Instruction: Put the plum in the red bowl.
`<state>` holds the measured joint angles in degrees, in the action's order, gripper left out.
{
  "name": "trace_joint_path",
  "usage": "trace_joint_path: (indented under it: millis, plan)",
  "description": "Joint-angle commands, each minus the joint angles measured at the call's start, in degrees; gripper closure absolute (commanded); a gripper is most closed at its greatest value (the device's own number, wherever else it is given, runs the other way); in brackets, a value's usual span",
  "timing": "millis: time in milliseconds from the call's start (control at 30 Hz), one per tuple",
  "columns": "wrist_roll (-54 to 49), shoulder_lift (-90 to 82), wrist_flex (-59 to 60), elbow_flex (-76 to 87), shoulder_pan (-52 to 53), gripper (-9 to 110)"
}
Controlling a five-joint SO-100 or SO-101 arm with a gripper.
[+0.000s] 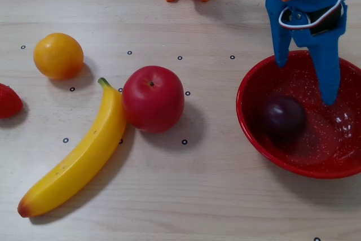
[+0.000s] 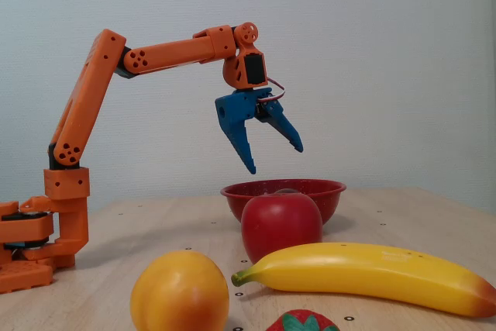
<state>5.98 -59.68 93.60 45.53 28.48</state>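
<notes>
**Plum lying in the bowl, my fingers spread above it**

Beneath me runs a pale wood-grain table, dotted with small ringed marks; in the low fixed view a plain pale wall rises behind it. My orange arm reaches out from its base at the table's edge. The red bowl sits on the right in the top-down fixed view. The banana lies diagonally, touching the apple; the orange sits apart, upper left. The plum rests inside the bowl, left of its centre. My gripper hangs over the bowl, its blue fingers spread apart and empty.

The strawberry is cut off by the frame edge. From the low view the apple hides part of the bowl, and the plum can't be made out there.
</notes>
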Motion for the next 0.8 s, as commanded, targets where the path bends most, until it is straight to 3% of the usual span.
trace_joint_path:
  millis: [0,233,567,767]
  plan:
    - [-1.9,-6.2,-2.5,-4.9,1.1,63]
    - [-4.0,-18.2,-3.1,-3.3,-2.0,101]
    - [-6.1,-41.2,-6.2,12.8,-13.1,101]
    - [-6.2,-58.8,-13.4,33.7,-23.0,101]
